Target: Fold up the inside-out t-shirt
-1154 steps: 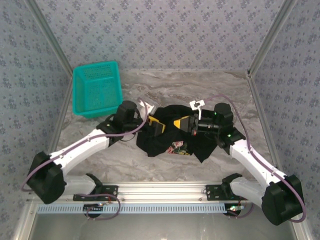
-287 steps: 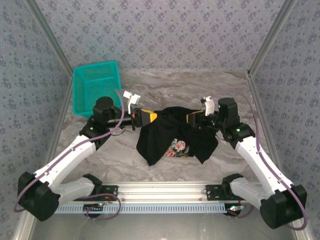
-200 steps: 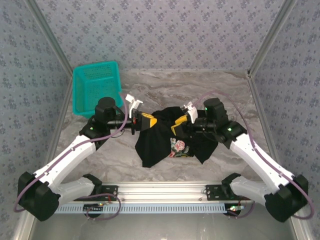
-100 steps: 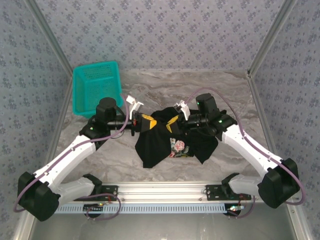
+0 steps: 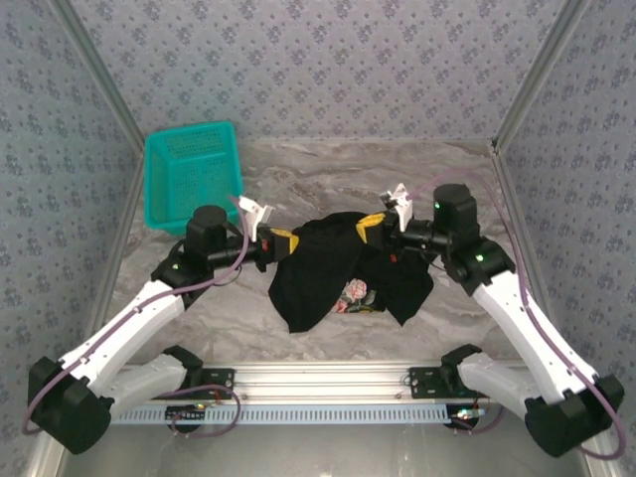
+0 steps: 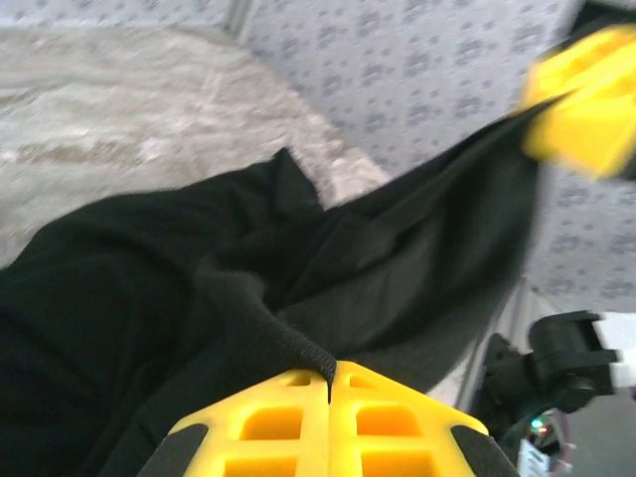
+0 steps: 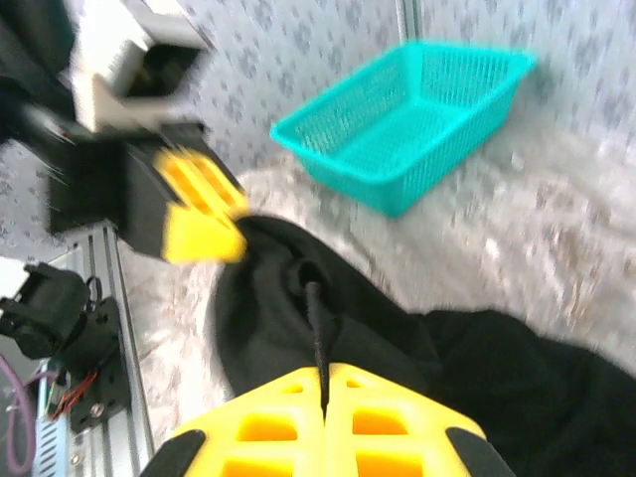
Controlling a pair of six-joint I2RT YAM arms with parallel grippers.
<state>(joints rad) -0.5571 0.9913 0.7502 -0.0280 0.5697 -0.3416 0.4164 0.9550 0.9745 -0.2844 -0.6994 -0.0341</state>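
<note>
**Both grippers pinching the top edge of the black shirt**

From where I stand, the grey-veined marble-look table (image 5: 328,174) is the biggest thing in the booth, walled in by patterned panels.

The two white arms reach in from the near edge. The left arm (image 5: 139,313) comes up from about 7 o'clock and the right arm (image 5: 517,308) from about 5 o'clock, and both point in towards the middle.

The soft black inside-out t-shirt (image 5: 318,278) sits at the centre of the table as a rumpled, bunched heap. Its upper edge is strung between the two grippers. The rest spills towards 6 o'clock in two loose lobes, and I cannot tell how much of that is resting on the marble.

The teal plastic mesh basket (image 5: 192,177) stands at roughly 10 o'clock on the table, well apart from the shirt.

The left gripper (image 5: 281,243) is at the shirt's 10 o'clock corner. Its wrist camera shows the yellow fingers (image 6: 288,422) pressed together with a fold of black cloth caught in the seam between them.

The right gripper (image 5: 370,227) is at the shirt's 1 o'clock corner. Its own yellow fingers (image 7: 378,437) are likewise clamped together on a thin ridge of the fabric.

Seen from either wrist, the cloth runs across to the opposite yellow gripper.

Smallest of all, a pale floral printed graphic (image 5: 356,293) peeks out at about 5 o'clock on the shirt, between the two lobes.
</note>
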